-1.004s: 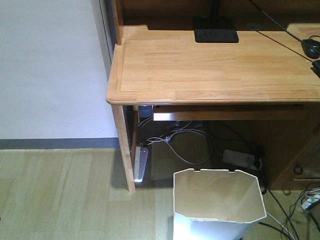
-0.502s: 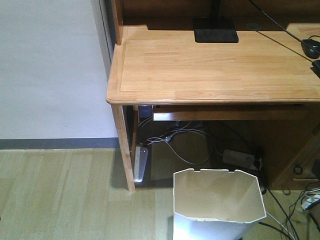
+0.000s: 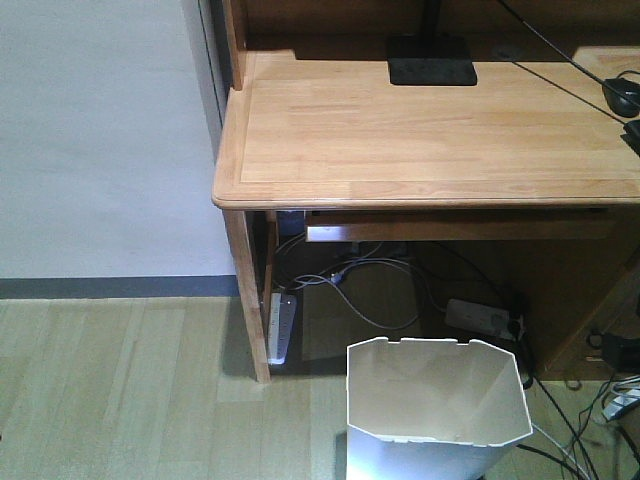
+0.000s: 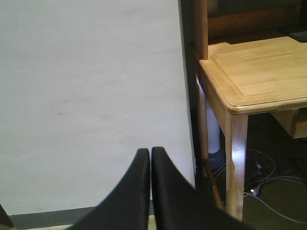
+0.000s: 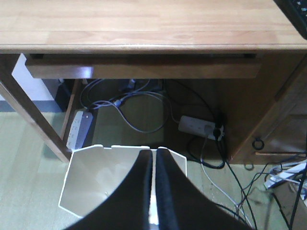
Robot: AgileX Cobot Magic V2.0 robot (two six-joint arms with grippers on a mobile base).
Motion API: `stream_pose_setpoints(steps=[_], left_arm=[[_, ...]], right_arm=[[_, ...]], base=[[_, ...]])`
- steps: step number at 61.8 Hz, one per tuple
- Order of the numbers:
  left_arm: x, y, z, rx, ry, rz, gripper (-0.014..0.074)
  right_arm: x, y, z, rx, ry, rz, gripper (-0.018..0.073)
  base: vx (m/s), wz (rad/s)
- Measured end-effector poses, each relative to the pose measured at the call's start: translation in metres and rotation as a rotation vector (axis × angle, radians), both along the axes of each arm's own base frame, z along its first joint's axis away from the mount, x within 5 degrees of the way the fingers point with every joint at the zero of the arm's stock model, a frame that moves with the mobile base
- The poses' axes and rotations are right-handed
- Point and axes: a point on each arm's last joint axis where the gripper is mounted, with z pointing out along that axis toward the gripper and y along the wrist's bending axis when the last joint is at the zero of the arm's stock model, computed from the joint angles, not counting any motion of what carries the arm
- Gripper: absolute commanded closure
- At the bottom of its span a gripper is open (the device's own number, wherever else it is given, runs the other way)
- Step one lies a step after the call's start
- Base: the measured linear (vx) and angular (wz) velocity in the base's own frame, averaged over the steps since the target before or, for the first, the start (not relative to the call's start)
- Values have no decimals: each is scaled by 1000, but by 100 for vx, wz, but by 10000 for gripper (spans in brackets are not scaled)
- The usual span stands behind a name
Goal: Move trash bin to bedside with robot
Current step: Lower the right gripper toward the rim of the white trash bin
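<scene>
Right jaws [image 5: 154, 152] slightly open, nothing seen between them. They hang over bin [image 5: 91, 182] mouth, tips near far rim in wrist view; contact cannot tell.
Left jaws [image 4: 149, 151] closed, empty, facing wall [image 4: 86, 96], well apart from bin.
Over last second: bin and counter [image 3: 420, 130] unmoved in front view; only dark shape [image 3: 615, 350] at right edge shifts.
Judgement: no grasp yet, carry not begun.
Bin on floor [image 3: 120, 380] before counter; bed out of view.

The wood floor [image 3: 120, 390] bears the trash bin [image 3: 435, 395], the desk [image 3: 400, 130], 2 power strips [image 3: 282, 325] and cables [image 3: 370, 305].
</scene>
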Motion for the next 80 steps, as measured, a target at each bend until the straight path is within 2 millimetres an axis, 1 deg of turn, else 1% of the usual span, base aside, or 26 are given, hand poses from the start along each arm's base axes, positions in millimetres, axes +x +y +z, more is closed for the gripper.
stream_pose_setpoints(steps=[7,28,34,38,47,56,64,69,74,80], left_arm=[[0,0,0,0,0,0,602],[0,0,0,0,0,0,602],[0,0,0,0,0,0,602],[0,0,0,0,0,0,602],[0,0,0,0,0,0,602],[0,0,0,0,0,0,602],[0,0,0,0,0,0,602],[0,0,0,0,0,0,602],[0,0,0,0,0,0,602],[0,0,0,0,0,0,602]], right_arm=[[1,0,-3,-1,34,0,436],[0,0,-6,5,76,-6,95],[0,0,-6,12,82,-13,42],[0,0,-6,16,86,-16,26],[0,0,-7,40,96,-38,25],[7,0,-5,59,127,-57,25],[23,0,1,58,187,-61,25],[38,0,2,57,231,-64,25],[52,1,1,55,275,-65,25],[70,1,-7,51,346,-67,25]], base=[[0,0],[0,0],[0,0],[0,0],[0,0],[0,0],[0,0],[0,0],[0,0],[0,0]])
